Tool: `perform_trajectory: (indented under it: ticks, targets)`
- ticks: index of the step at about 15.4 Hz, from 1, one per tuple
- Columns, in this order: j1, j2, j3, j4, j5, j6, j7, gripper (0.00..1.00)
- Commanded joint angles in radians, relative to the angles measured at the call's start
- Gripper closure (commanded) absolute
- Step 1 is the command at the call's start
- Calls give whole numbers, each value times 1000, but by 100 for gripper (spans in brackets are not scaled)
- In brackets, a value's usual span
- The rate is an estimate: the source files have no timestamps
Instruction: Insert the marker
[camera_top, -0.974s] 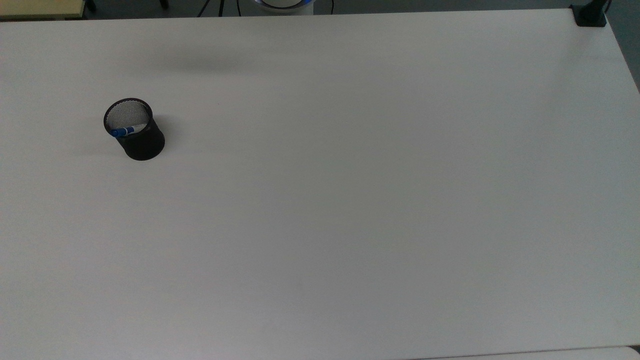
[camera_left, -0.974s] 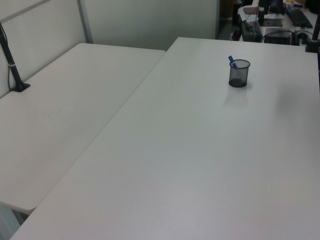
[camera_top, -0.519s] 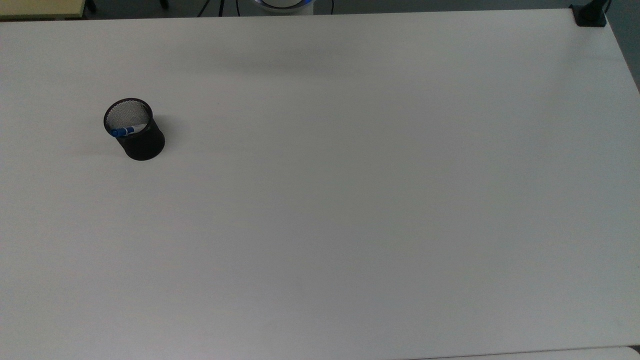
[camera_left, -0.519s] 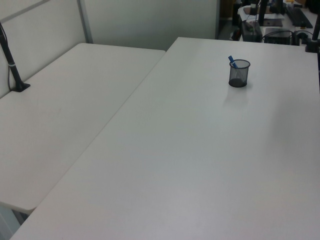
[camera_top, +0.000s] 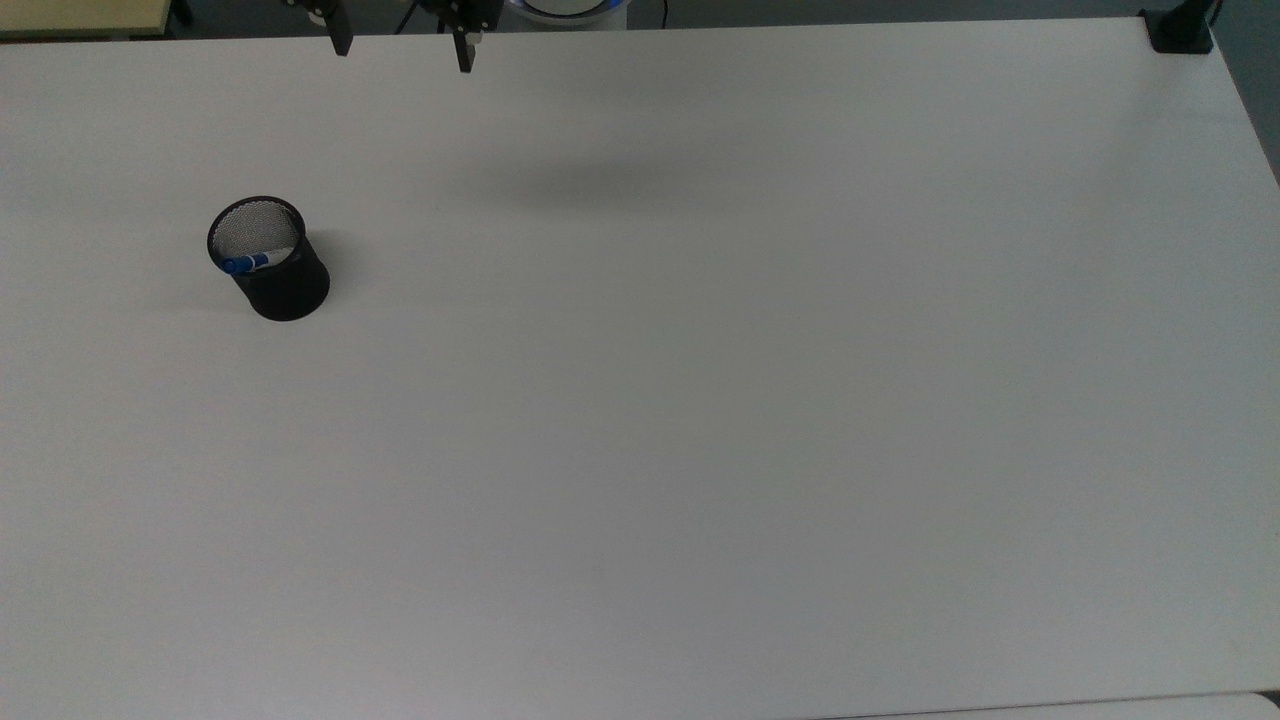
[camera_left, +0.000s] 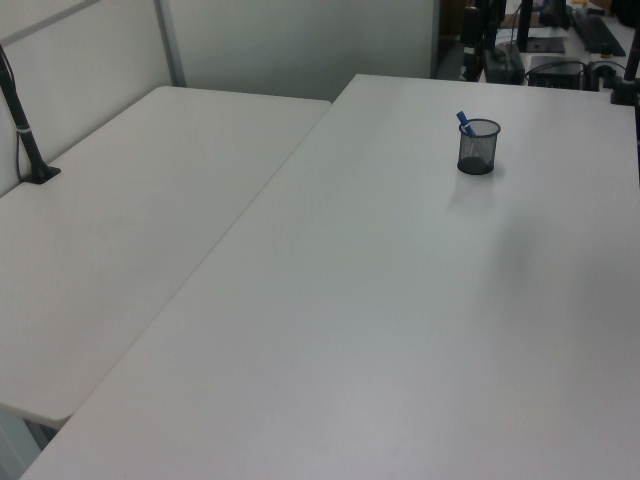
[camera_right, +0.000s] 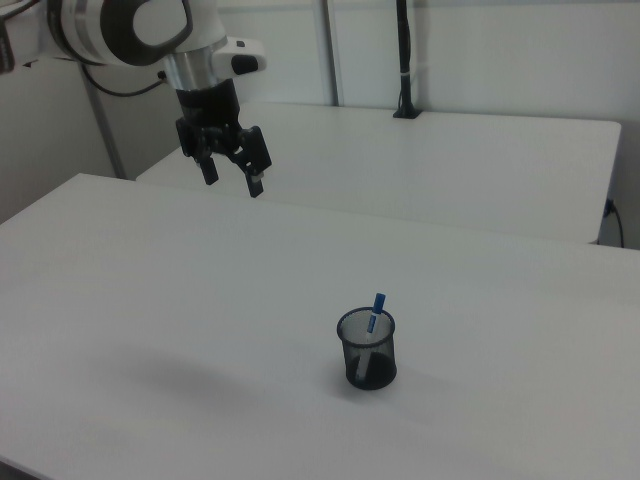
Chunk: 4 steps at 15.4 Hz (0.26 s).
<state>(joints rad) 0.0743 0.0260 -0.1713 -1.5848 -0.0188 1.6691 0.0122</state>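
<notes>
The marker (camera_top: 247, 263) stands inside the black mesh cup (camera_top: 273, 268), leaning against its rim with the blue cap poking out above the top edge; in the right view the marker (camera_right: 376, 306) tilts slightly and its white barrel shows through the mesh. The cup sits upright on the white counter (camera_top: 700, 400), toward the top view's left and nearer the far edge than the near one. The claw (camera_right: 232, 173) hangs in the air well above the counter and well apart from the cup, with its two dark fingers spread apart and nothing between them. In the top view the fingers (camera_top: 341, 35) show at the upper edge, their tips just inside the counter's far rim. A soft shadow lies on the counter surface toward the far side. A second white table (camera_left: 120, 230) adjoins on the left view's left.
</notes>
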Motion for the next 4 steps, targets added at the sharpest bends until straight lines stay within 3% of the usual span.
perform_trajectory:
  ticks: [1, 4]
  targets:
    - [4, -23, -7, -23, -20, 32, -51, 0]
    - [7, -24, -7, -21, -26, 31, -46, 0]
